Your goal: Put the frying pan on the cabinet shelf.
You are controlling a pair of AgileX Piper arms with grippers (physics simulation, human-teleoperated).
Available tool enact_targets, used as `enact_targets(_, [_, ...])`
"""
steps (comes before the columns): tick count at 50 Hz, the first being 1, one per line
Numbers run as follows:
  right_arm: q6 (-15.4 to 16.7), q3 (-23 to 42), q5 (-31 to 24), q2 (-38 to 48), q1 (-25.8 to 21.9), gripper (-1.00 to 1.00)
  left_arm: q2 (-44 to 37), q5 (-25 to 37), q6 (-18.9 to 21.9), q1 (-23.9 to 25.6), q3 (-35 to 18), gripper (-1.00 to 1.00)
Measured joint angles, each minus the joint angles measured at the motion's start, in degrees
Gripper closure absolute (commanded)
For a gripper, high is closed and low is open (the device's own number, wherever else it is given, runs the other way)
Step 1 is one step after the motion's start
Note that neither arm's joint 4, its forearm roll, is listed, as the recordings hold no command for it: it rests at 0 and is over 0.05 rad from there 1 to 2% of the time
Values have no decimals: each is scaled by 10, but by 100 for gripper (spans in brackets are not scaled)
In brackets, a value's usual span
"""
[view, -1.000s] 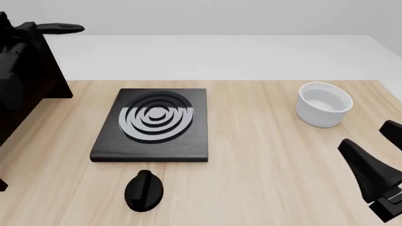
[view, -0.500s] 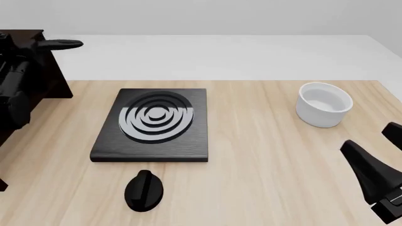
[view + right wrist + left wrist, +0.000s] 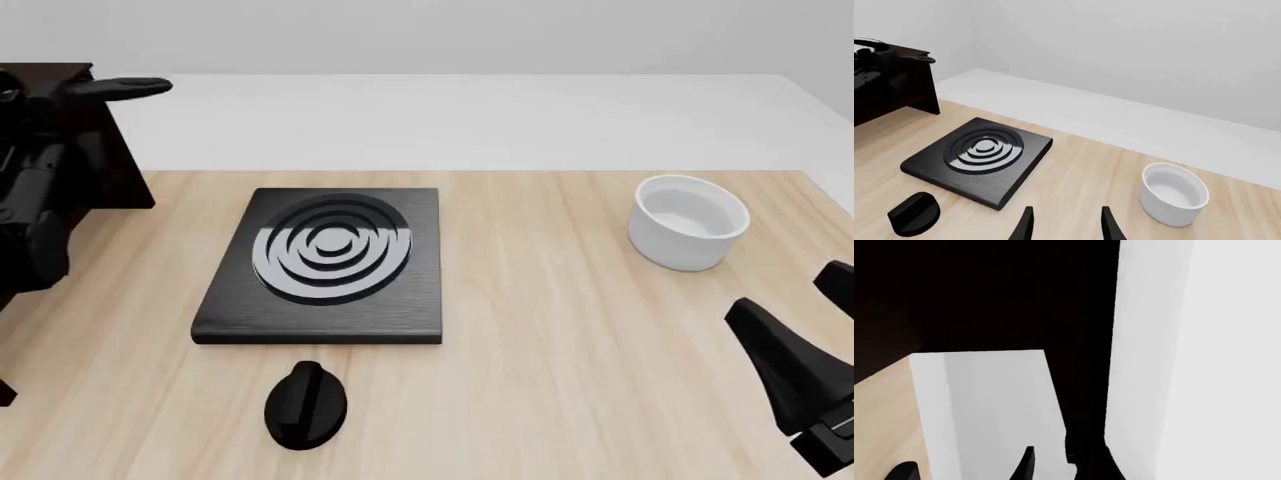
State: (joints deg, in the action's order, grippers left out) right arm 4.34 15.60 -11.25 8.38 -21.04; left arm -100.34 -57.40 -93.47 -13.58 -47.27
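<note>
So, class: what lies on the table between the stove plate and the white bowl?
Nothing: between the stove plate and the white bowl there is only bare wooden tabletop, as the front view shows.

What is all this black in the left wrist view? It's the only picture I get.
Observer: That's the dark cabinet, standing at the table's left edge in the front view.
Visitor: Where's the pan?
Observer: The frying pan shows only its slim handle, jutting rightward at the cabinet's top; the left arm hides the rest.
Visitor: What else is out there?
Observer: A white bowl stands far off on the right side.
</note>
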Motion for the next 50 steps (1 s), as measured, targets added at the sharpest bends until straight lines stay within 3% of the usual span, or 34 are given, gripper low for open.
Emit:
enact_targets(23, [1,1,5,3,-1,-100,15,5,24,-12,17,-100])
enact_targets(50, [-3,-2,-3,-9,1,-100,119,16,81,40,90,-100])
